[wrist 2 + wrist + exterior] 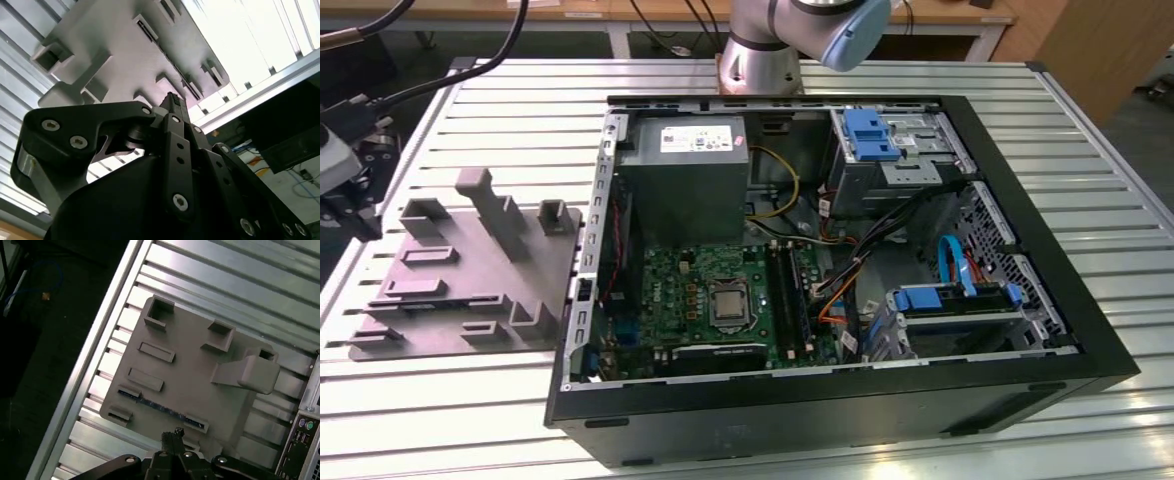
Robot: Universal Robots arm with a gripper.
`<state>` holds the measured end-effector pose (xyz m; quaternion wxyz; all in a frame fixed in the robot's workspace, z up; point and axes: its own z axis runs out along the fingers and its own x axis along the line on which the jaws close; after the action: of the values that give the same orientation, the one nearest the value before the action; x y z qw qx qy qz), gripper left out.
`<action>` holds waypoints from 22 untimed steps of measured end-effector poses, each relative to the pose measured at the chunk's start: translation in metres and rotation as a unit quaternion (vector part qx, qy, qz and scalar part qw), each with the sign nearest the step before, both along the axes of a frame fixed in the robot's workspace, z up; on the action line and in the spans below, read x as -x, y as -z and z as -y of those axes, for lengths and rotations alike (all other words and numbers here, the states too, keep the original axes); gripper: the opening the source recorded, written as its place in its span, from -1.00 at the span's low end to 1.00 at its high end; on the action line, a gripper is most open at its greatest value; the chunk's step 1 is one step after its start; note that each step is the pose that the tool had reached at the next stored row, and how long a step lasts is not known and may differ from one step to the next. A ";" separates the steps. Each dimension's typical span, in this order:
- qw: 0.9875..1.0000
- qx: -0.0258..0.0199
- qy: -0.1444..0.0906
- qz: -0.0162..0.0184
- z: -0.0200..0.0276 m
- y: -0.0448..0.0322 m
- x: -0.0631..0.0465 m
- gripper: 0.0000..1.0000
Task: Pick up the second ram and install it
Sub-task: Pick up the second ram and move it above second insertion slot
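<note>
Slatted aluminium surface (520, 100), carrying an open computer case (854, 400) and, on the exterior view's left, a grey moulded fixture tray (467, 270). Item: the second ram (162, 409), a thin dark blue-black stick standing on edge in the tray's long slot, held between two small end holders near one edge of the tray, as the first wrist view shows. Item: end effector (173, 434), poised above the tray and near that same edge, apart from the stick; in both wrist views its fingertips (173, 100) are pressed together with nothing between them. Item: motherboard (707, 290) inside the case, with long black slot rails (783, 290) beside the processor; whether a stick already sits in any of them cannot be told. Status: pick-up not yet made, the ram not yet lifted from its tray; both the grasp and the seating in the case are left to do.
</note>
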<state>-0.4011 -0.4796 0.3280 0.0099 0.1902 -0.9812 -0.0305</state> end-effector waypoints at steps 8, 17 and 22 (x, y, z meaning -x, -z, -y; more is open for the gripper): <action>0.997 0.000 -0.072 0.000 0.0000 0.0016 0.000 -0.80; 0.988 0.000 -0.154 0.000 0.0000 0.0031 0.000 -0.80; 0.980 0.000 -0.199 0.000 0.0000 0.0040 0.000 -0.80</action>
<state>-0.4011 -0.4796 0.3240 0.0157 0.3814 -0.9239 -0.0279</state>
